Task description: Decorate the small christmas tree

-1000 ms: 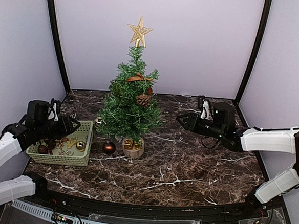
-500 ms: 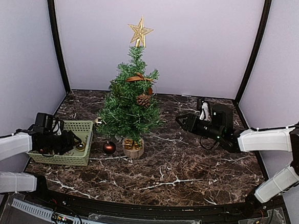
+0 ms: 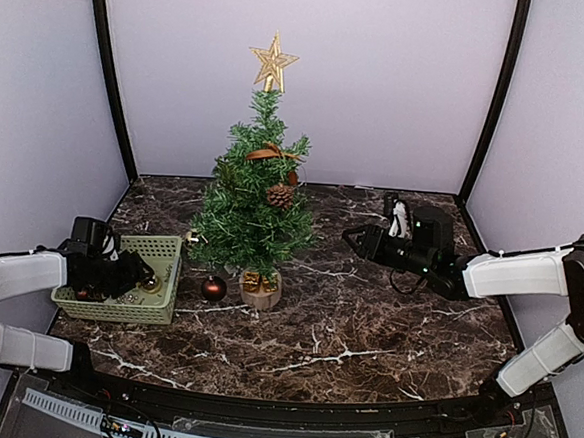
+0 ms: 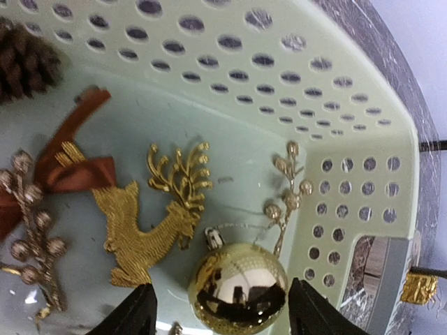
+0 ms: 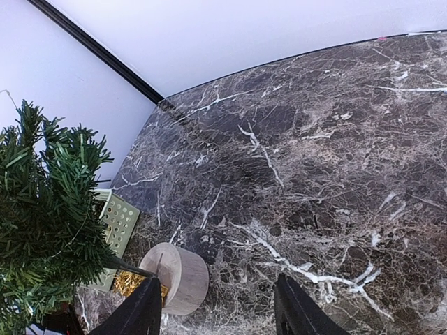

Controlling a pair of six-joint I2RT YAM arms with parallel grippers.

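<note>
Fingers wide around a gold ball in the basket

The left gripper (image 4: 225,308) is down inside the pale green basket (image 3: 115,310) at the left edge of the marble table (image 3: 365,324). Its 2 fingers (image 4: 136,313) are spread apart, 1 on each side of a shiny gold ball (image 4: 237,286). I cannot tell whether either is touching it. Just behind the ball lies a glittery gold reindeer (image 4: 150,223). A brown ribbon bow (image 4: 77,164) sits to its left, a gold berry sprig (image 4: 286,199) to its right, and a pine cone (image 4: 24,63) is in the far corner.

The small christmas tree (image 3: 252,211) stands upright in the middle of the table, just right of the basket, on its round wooden stump base (image 3: 262,295). It carries a gold star (image 3: 272,64) on top. A brown bauble (image 3: 213,289) rests on the marble beside the base.

Over on the right, the right gripper (image 3: 356,234) hangs above the table, pointed at the tree but well apart from it. Its jaws are parted with nothing between them.
</note>
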